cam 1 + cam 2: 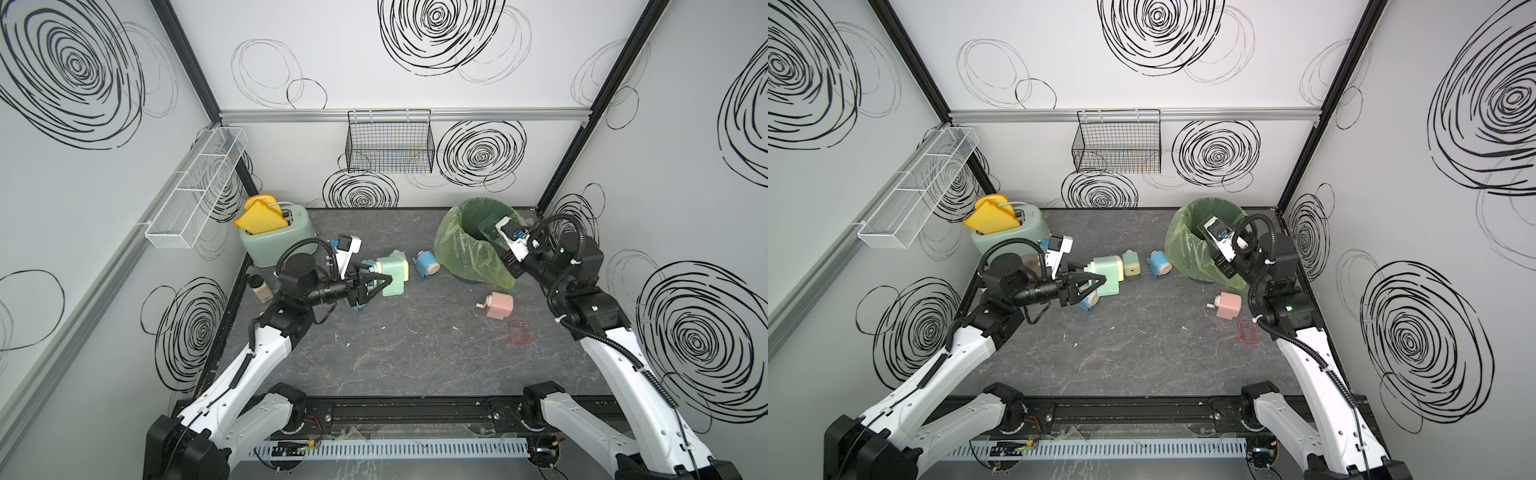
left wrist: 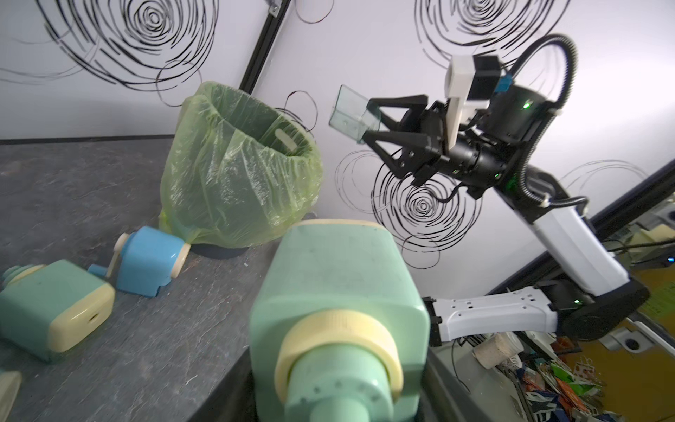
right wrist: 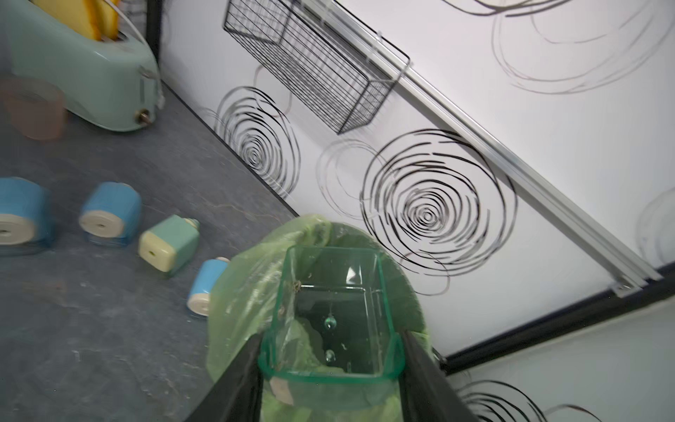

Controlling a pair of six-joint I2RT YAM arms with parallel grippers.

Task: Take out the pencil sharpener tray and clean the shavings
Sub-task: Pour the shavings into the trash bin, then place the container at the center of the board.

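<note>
Raised over the counter's (image 1: 395,365) far right corner, with right gripper (image 2: 367,121) clamped on the clear green tray (image 3: 330,292) above the lined bin (image 1: 465,245); stretched level from the left edge, with left gripper (image 1: 382,276) closed around the mint sharpener body (image 2: 339,270).

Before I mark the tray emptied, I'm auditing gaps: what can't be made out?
- Inside the bin: right wrist view, hidden by the clear green tray.
- Fingertips of the right end effector: both top views, under its wrist camera.
- Inside the red tray: both top views, too small.
- One blue sharpener: right wrist view, blurred, cut off by the edge.
</note>
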